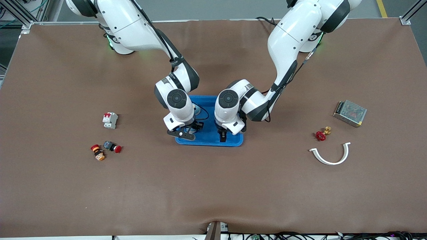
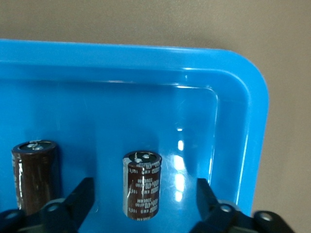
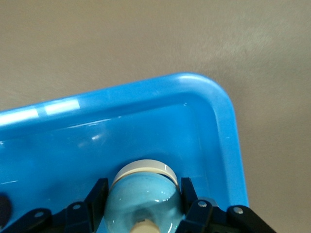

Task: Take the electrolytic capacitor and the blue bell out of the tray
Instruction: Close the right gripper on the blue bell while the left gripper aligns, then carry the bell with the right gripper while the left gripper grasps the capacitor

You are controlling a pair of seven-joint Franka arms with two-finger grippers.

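Note:
A brown capacitor [image 2: 142, 184] lies on its side on the floor of the blue tray [image 2: 146, 53], near one corner. My left gripper [image 2: 145, 191] is open around it, with a gap between the capacitor and each finger. A second brown capacitor [image 2: 35, 174] lies on its side beside it in the tray. In the right wrist view a light blue bell [image 3: 143, 196] with a white base sits at another corner of the tray [image 3: 121, 92]. My right gripper [image 3: 143, 194] is shut on the bell, both fingers against its dome. Seen from the front, both grippers [image 1: 187, 132] [image 1: 223, 137] are low over the tray [image 1: 206, 144].
Toward the right arm's end lie a white circuit breaker [image 1: 109, 120], a red push button [image 1: 112, 146] and an orange one [image 1: 97, 152]. Toward the left arm's end lie a mesh power supply [image 1: 350, 113], a red valve [image 1: 322, 134] and a white curved clip [image 1: 332, 155].

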